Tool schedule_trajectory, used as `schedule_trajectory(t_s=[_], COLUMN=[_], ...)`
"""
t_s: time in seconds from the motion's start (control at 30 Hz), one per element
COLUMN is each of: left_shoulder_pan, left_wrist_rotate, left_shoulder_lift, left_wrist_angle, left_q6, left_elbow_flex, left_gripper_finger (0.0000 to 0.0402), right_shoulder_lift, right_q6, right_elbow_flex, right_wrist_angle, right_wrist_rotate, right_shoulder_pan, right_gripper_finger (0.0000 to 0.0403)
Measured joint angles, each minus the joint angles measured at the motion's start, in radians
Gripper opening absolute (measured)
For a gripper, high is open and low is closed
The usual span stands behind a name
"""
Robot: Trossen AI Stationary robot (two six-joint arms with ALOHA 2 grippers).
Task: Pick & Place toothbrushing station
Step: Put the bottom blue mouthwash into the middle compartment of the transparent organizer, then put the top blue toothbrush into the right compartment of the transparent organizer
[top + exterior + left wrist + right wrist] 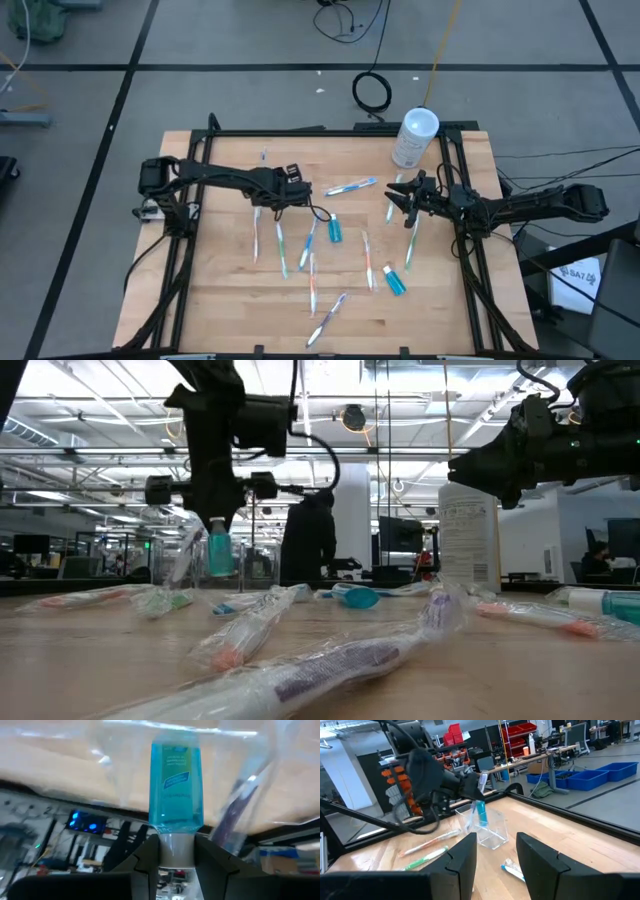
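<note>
Grey floor (250,40) with dark seams — blue bins (600,775), red shelving (517,735).

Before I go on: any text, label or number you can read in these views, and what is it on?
Blue bottle held by its white cap in the left gripper: pale label with print, too blurred to read.
White canister: label with lines of small print, too small to read.
Tag beside the table: dark characters, not clearly readable.
Nothing else readable.

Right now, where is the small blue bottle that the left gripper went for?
The blue bottle is clamped by its white cap in the left gripper, lifted off the table left of centre, at the clear plastic cup.
</note>
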Motion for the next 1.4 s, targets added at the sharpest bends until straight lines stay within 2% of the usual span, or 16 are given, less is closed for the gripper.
schedule_trajectory(t_s=[0.37, 0.8, 0.97, 1.17, 1.4], left_shoulder_pan=[0.011, 0.01, 0.007, -0.001, -0.008], left_wrist_rotate=[-0.019, -0.015, -0.029, -0.095, -0.001], left_shoulder_lift=[0.066, 0.066, 0.066, 0.063, 0.04], left_wrist_angle=[0.01, 0.037, 0.038, 0.019, -0.144], left_q6=[0.033, 0.021, 0.004, 0.003, -0.163], left_elbow_flex=[-0.001, -0.001, -0.001, 0.002, 0.099], left_gripper_finger=[0.0099, 0.0166, 0.0178, 0.0179, 0.0175], right_shoulder_lift=[0.0, 0.0, 0.0, 0.0, 0.0], right_q6=[-0.007, -0.007, -0.007, -0.003, -0.001], right_elbow_flex=[0.0, 0.0, 0.0, 0.0, 0.0], right_wrist_angle=[-0.005, -0.005, -0.005, -0.005, -0.005], right_wrist_rotate=[0.0, 0.0, 0.0, 0.0, 0.0], right_shoulder_pan=[0.0, 0.0, 0.0, 0.0, 0.0], right_gripper_finger=[0.013, 0.013, 0.013, 0.013, 0.013])
